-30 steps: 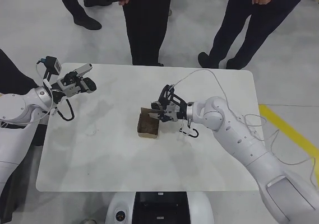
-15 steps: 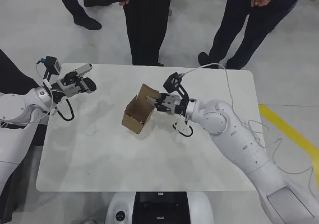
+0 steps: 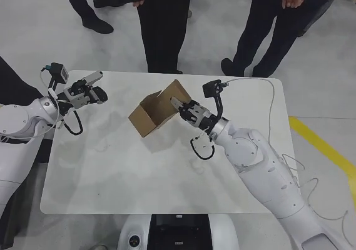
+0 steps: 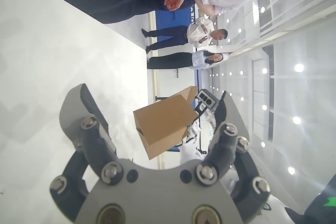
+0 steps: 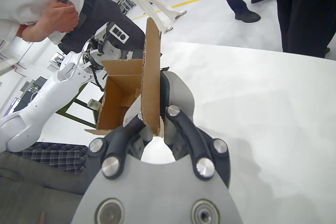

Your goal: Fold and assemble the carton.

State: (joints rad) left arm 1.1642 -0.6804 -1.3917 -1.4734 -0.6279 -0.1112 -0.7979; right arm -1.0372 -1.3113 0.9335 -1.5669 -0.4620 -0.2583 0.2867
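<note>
A brown carton [image 3: 156, 112] hangs tilted in the air above the middle back of the white table [image 3: 134, 181]. My right gripper [image 3: 183, 106] is shut on one of its upright flaps [image 5: 151, 72], and the carton's open mouth [image 5: 118, 101] faces that wrist camera. Near the table's back left corner my left gripper [image 3: 96, 87] stands open and holds nothing. Between its spread fingers [image 4: 89, 107], the left wrist view shows the carton [image 4: 162, 122] farther off, closed side forward.
Several people stand just beyond the table's far edge [image 3: 165, 72]. A yellow floor line [image 3: 328, 150] runs to the right of the table. The bare tabletop [image 3: 165, 175] lies under and in front of the carton.
My right gripper has lifted the carton off the table and swung it up and toward the back left, tilting it. The left arm has stayed still.
</note>
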